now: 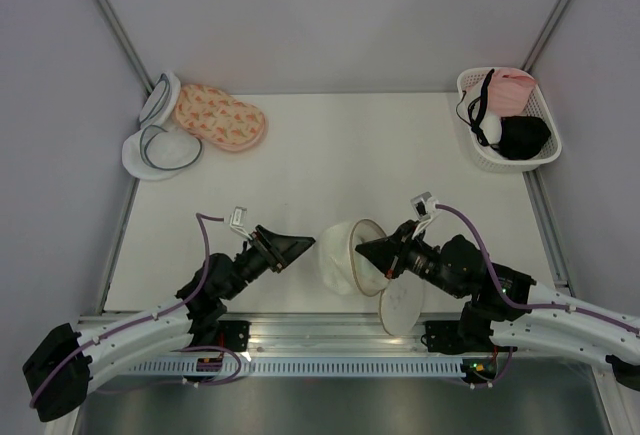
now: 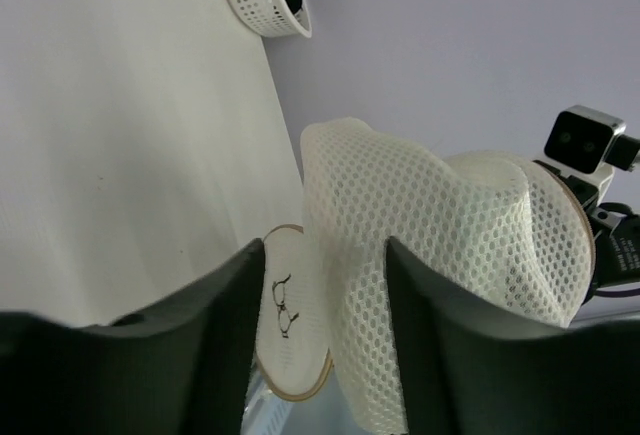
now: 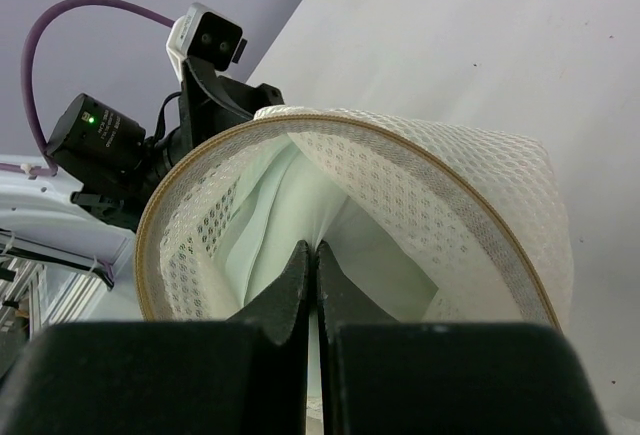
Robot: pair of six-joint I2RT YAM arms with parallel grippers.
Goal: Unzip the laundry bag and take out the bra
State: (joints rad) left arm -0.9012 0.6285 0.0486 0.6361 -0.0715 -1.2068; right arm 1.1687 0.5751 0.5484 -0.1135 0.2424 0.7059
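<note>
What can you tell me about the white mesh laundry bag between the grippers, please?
The laundry bag is a domed white honeycomb-mesh clamshell with a tan rim, unzipped. Its dome is on its side near the table's front edge, mouth toward the right gripper, whose shut fingers reach inside and apparently pinch the mint bra. The flat half hangs beside it, bearing a dark printed line drawing. The open left gripper sits at the dome's back.

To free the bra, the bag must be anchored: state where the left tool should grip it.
Pinch the bulging mesh back of the laundry bag, coming from the left. Its tan-rimmed mouth faces the right tool, so the closed dome end faces the left tool.
</note>
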